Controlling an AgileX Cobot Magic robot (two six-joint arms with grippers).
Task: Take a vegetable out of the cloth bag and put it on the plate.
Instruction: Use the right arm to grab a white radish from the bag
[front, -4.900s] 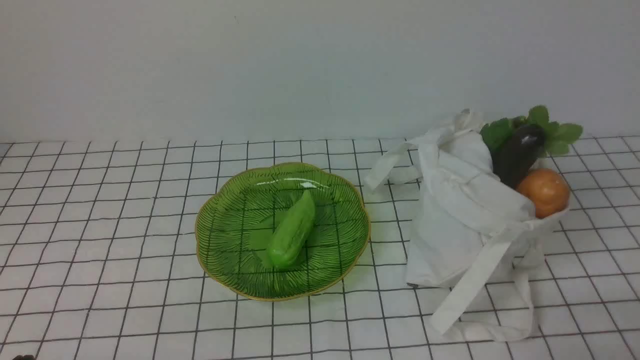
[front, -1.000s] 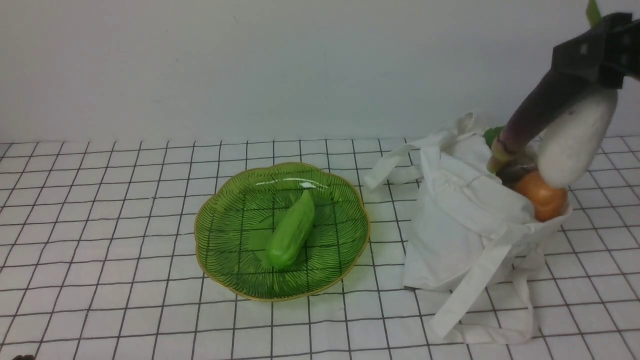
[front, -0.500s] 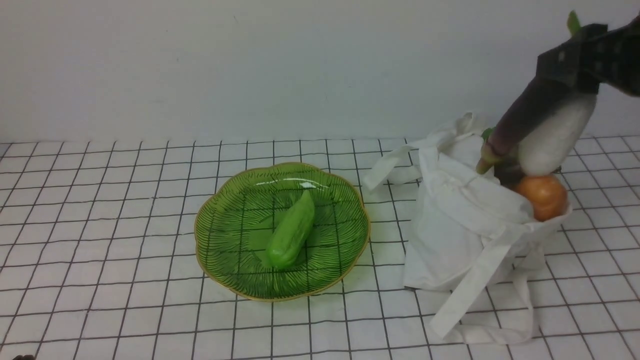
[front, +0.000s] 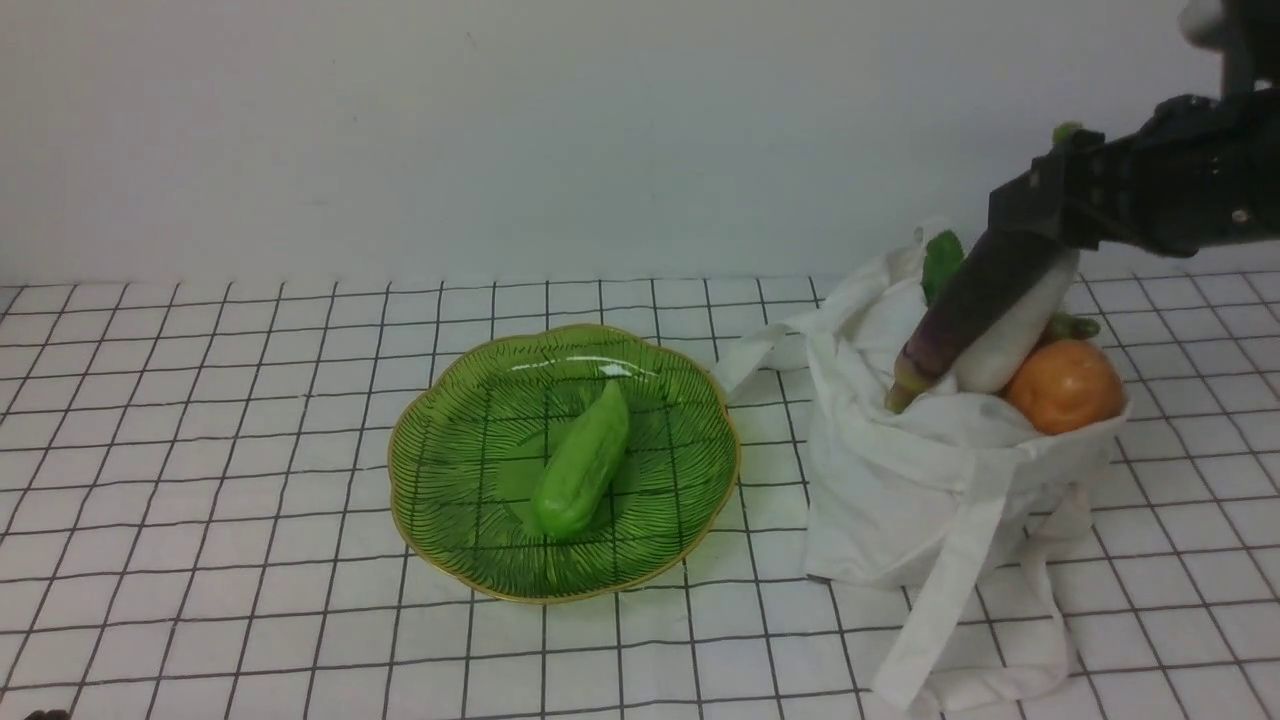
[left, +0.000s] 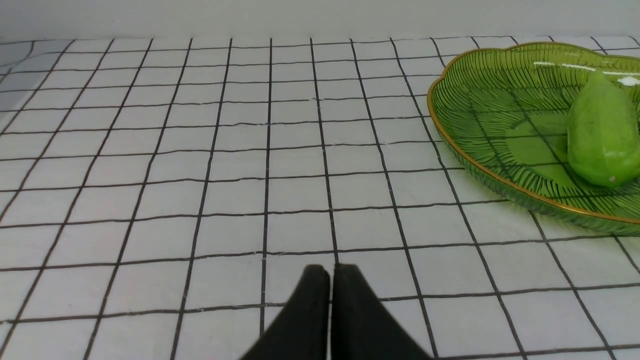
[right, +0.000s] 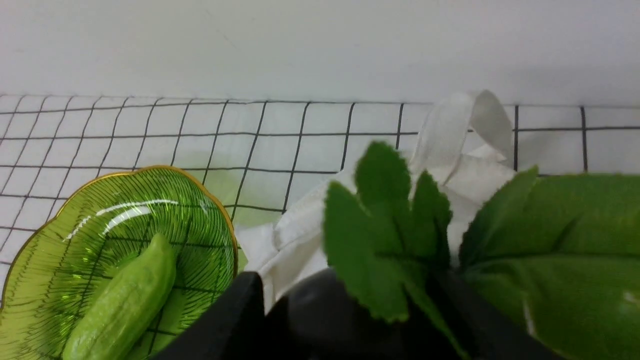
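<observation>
At the right claw (front: 1035, 222), clamped on the radish (front: 1010, 330) top with the eggplant (front: 960, 310) pinched alongside, both tips hang just below in the bag (front: 900, 500). Eggplant may ride along or slip, tugging the bag over. Plate (front: 470, 440) sits well left and lower; left claw (left: 330, 274), pressed together, hovers over counter (front: 200, 450).

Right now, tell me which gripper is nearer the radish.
Right. The right gripper is clamped on the radish, together with the eggplant, over the bag. The left gripper is shut, low over the tablecloth near the plate; its view shows no radish.
</observation>
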